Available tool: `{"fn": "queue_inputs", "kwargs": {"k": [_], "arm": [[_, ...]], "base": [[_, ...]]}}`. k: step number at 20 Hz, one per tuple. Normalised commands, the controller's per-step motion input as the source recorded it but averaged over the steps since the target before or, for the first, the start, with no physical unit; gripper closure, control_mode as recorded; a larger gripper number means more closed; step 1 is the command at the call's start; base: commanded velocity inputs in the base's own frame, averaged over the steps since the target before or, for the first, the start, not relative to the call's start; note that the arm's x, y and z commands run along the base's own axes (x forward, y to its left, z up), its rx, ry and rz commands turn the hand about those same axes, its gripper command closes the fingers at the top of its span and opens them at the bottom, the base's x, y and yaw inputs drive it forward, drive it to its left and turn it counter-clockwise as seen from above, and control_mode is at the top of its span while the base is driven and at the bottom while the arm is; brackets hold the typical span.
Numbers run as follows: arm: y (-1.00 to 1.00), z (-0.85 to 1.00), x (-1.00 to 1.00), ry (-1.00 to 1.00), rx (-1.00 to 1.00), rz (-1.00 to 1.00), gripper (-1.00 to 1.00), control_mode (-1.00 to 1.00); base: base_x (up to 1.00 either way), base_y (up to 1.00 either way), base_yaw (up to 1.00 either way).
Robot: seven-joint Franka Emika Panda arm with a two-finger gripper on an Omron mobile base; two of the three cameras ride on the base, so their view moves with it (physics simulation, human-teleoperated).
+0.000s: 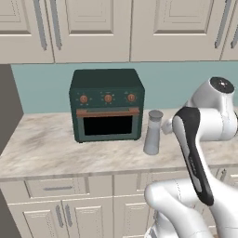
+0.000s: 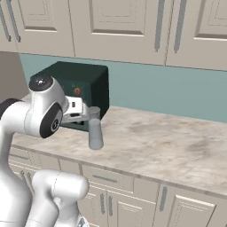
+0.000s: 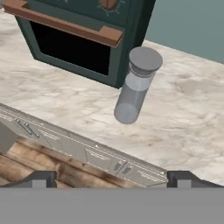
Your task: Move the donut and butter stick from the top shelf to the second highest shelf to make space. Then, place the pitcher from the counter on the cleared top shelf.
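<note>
The pitcher (image 1: 152,132) (image 2: 94,128) (image 3: 135,87), a clear cylinder with a grey lid, stands upright on the marbled counter (image 1: 46,148) (image 2: 168,146) (image 3: 188,109), just right of a dark green toaster oven. My gripper (image 3: 111,179) is open, its two dark fingertips wide apart with nothing between them. It hovers above the counter's front edge, short of the pitcher and looking down at it. In the right base view the white hand sits just left of the pitcher's lid. The donut, the butter stick and both shelves are out of view.
The toaster oven (image 1: 107,106) (image 2: 80,91) (image 3: 74,35) stands against the teal wall, close to the pitcher's left. Cream wall cabinets (image 1: 116,28) hang overhead. Drawers and doors run below the counter. Bare counter stretches to the right of the pitcher.
</note>
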Motion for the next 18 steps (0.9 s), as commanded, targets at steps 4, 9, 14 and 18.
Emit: {"fn": "queue_inputs", "kwargs": {"k": [4, 9, 14, 18], "arm": [[0.0, -0.36, 0.13, -0.02, 0.0, -0.18, -1.0, -1.0], [0.0, -0.24, 0.44, 0.05, 0.0, -0.05, -1.0, -1.0], [-0.22, -0.26, 0.51, 0.07, 0.04, 0.06, -1.0, -1.0], [-0.41, -0.47, 0.47, 0.05, 0.06, 0.17, -1.0, -1.0]], "base": [[0.0, 0.0, 0.0], [0.0, 0.0, 0.0], [0.0, 0.0, 0.0], [0.0, 0.0, 0.0]]}}
